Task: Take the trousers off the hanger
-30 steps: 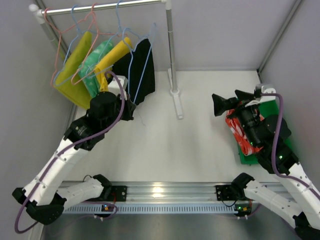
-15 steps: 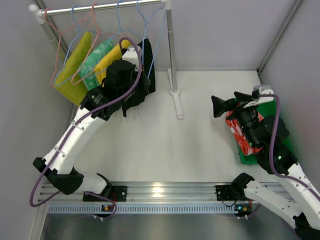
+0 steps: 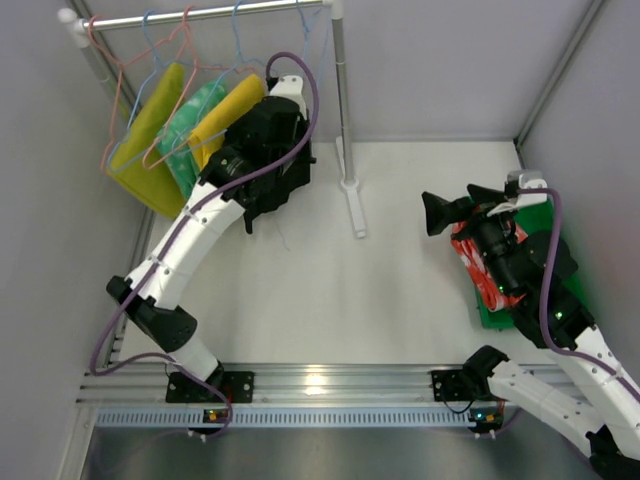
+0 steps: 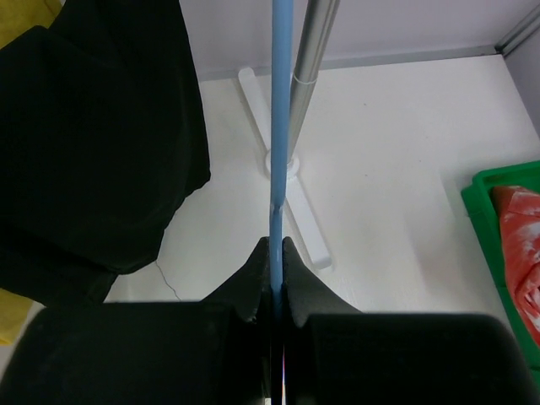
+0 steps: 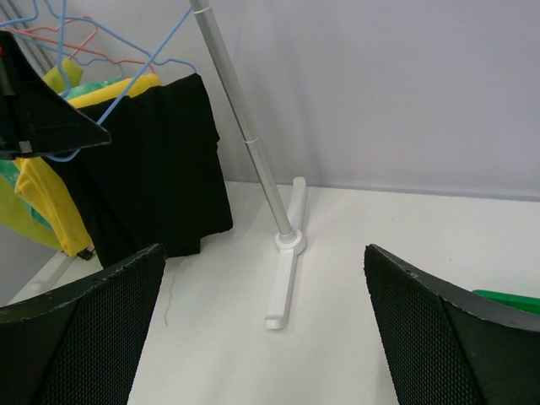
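Step in hand, as I read it: sliding the emptied blue hanger along the rail toward the rack pole. L gripper [image 4: 277,253] is clamped tight on the blue hanger [image 4: 278,126], fingers pinched on the thin wire just beside the rack pole [image 4: 308,51]. The black pair hangs folded over another hanger, up at the rail [image 3: 200,15], to the left of the pinch point. R gripper [image 3: 465,203] has its jaws wide apart, holds nothing and hovers over the green bin [image 3: 495,315] on the far right, facing the rack.

The red-orange trousers [image 3: 480,270] already lie in that bin, so the job looks nearly done.

Next move prob is letting go of the empty hanger near the pole, w/ the R arm staying put; thin wire may twist in the grip.

Count: 1 task pair (red-orange), 1 black pair, 2 yellow pairs [image 3: 150,130], 1 green pair [image 3: 190,125], 1 bin, 1 rack. Wire hangers are pink and blue, no. unclear
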`<act>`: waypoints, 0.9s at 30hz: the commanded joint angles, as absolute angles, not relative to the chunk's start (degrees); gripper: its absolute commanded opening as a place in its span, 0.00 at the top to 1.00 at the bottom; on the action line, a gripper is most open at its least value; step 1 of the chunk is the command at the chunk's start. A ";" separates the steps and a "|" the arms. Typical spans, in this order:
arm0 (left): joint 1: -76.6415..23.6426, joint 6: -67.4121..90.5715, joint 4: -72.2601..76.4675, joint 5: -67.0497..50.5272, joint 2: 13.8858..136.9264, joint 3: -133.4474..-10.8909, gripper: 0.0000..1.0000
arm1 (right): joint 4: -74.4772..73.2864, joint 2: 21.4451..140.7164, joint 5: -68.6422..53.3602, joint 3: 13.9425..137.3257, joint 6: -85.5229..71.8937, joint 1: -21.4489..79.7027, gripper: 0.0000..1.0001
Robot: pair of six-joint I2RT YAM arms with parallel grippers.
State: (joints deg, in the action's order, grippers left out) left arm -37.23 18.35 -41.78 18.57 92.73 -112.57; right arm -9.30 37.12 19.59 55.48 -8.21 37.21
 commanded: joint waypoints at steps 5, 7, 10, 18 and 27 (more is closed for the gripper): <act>-37.27 16.88 -41.75 21.45 98.87 -120.67 1.00 | -9.14 36.03 19.86 54.41 -9.75 36.39 0.01; -37.27 16.44 -42.01 21.36 100.28 -122.08 1.00 | -9.32 35.86 19.78 54.32 -10.02 36.39 0.01; -37.18 16.00 -41.92 22.06 101.25 -122.52 1.00 | -9.67 35.86 19.69 54.32 -10.11 36.39 0.00; -35.95 17.05 -42.19 21.53 102.74 -122.35 1.00 | -9.93 35.77 19.51 54.32 -10.46 36.39 0.01; -35.16 18.54 -41.40 17.76 101.52 -118.66 0.58 | -10.63 35.59 19.60 54.40 -10.55 36.39 0.01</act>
